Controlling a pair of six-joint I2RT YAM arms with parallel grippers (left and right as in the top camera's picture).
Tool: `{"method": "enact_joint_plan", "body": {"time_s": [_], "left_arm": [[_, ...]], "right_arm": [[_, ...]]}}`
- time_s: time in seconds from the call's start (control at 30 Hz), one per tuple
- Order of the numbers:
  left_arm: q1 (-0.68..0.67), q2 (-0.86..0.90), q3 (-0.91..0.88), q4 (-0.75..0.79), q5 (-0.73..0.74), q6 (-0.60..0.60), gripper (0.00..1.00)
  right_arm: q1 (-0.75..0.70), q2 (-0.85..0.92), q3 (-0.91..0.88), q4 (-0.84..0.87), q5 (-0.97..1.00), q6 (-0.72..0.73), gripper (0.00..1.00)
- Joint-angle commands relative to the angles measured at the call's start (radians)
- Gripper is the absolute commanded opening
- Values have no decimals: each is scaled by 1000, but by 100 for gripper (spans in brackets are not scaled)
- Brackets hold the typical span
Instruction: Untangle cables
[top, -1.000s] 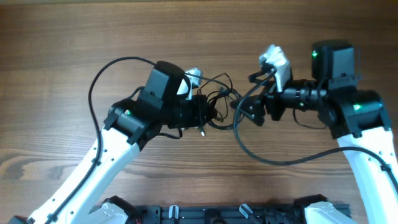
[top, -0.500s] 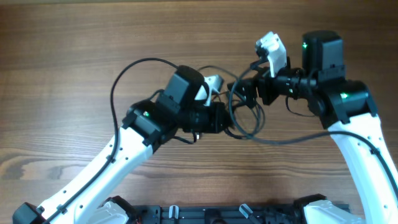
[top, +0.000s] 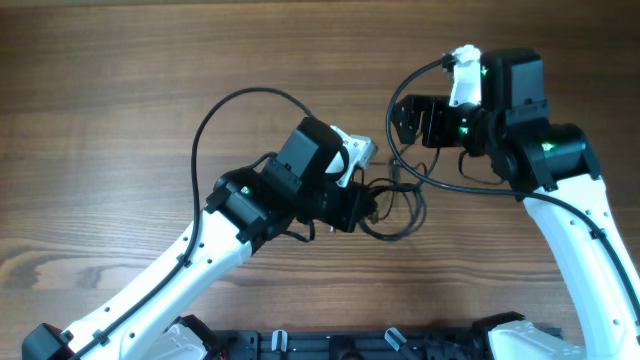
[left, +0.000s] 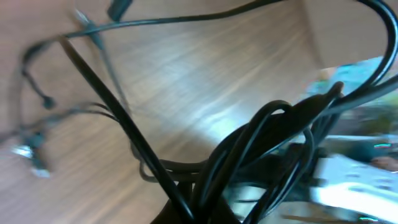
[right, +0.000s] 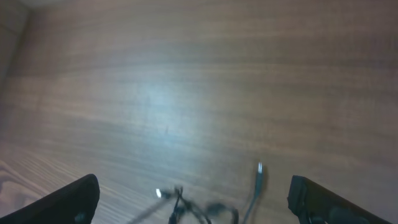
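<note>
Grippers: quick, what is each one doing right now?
Left gripper: closed, holding the cables.
Right gripper: open, holding nothing.

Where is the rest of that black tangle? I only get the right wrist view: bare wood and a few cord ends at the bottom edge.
Observer: In the left wrist view the cables fill the frame, their strands bunched close to that camera.
Operator: Is anything holding them?
Observer: Yes, the left jaws are shut on the bunch.
Operator: And my arm?
Observer: Overhead, the right arm sits beyond the tangle, and the right jaws touch no cord.
</note>
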Motion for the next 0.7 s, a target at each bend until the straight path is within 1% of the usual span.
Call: {"method": "enact_joint_plan", "body": {"time_s": [0.0,0.03,0.1,0.2,0.33,0.47,0.67], "left_arm": [[-2,-30,24,-14,-241,348,4],[-2,-30,24,-8,-298,393,4],[-2,-30,24,23,-391,429,4],[-2,-30,24,100,-442,460,4],[-2,-35,24,221,-476,474,4],[-2,-75,24,296,-564,473,4],[-2,-168,24,337,-567,473,4]], "right_arm": [[1,3,5,-38,-36,-55,100],[1,0,5,-49,-90,-106,100],[1,-6,5,-69,-186,-198,100],[1,-19,5,-102,-266,-283,100],[1,-41,5,-139,-264,-295,100],[1,-60,5,-166,-230,-295,100],[1,-62,5,-193,-227,-295,99]]}}
